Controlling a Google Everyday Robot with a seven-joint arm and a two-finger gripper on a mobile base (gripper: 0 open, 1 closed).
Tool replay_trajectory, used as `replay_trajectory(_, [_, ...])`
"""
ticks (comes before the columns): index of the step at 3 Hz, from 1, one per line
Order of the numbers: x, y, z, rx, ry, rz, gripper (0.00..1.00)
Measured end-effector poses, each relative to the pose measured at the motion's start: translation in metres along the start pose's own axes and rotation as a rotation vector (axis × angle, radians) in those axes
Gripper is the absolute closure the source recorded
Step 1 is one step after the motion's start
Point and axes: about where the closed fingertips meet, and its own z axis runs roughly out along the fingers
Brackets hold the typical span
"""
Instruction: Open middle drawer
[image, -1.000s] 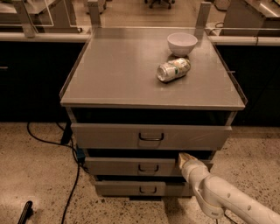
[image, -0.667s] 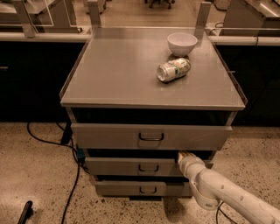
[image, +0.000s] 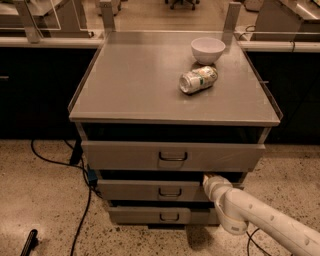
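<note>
The grey cabinet has three drawer fronts stacked below its top. The middle drawer (image: 150, 190) is a low grey front with a small dark pull handle (image: 170, 192). It sits between the taller top drawer (image: 172, 156) and the smallest bottom drawer (image: 150, 215). My white arm comes in from the lower right. My gripper (image: 206, 177) is at the top right edge of the middle drawer front, in the dark gap under the top drawer, to the right of the handle. Its tips are hidden in that gap.
A white bowl (image: 208, 49) and a tipped-over can (image: 198, 79) lie on the cabinet top (image: 125, 85). Black cables (image: 85, 200) run over the speckled floor at the left. A dark object (image: 28, 243) lies at the bottom left. Dark counters flank both sides.
My arm has shifted slightly left and down, bringing the gripper closer under the top drawer at the middle drawer's upper right edge. The drawers look unmoved.
</note>
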Motion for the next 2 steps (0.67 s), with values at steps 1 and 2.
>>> replay_trajectory(1, [0.0121, -0.0088, 0.0125, 0.051, 0.054, 0.012, 1.0])
replay_trajectory(2, [0.0158, -0.0128, 0.0152, 0.072, 0.08, 0.013, 1.0])
